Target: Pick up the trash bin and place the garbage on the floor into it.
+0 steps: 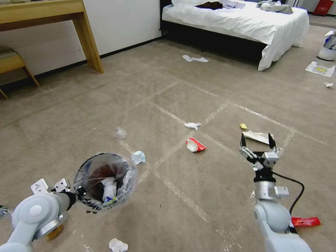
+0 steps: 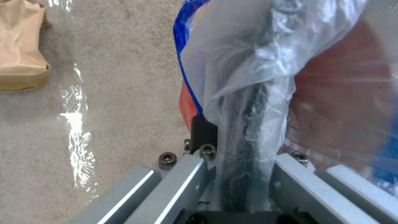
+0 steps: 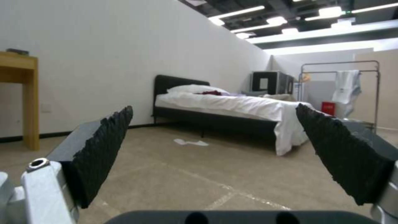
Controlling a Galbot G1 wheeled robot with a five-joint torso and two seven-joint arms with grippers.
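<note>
The trash bin, lined with a clear bag and holding a few white scraps, hangs just above the floor at the near left. My left gripper is shut on its rim; the left wrist view shows that gripper pinching the bagged rim. Farther right, my right gripper is open and empty, held over the carpet, its pads spread wide. The garbage lies scattered: a red-and-white packet, a white tissue, a pale blue cup, a folded white paper and a brown carton.
A bed stands at the back, with white slippers before it. A wooden desk is at the back left. A taller white bin stands at the right edge. A red packet lies by my right arm, a tissue near my base.
</note>
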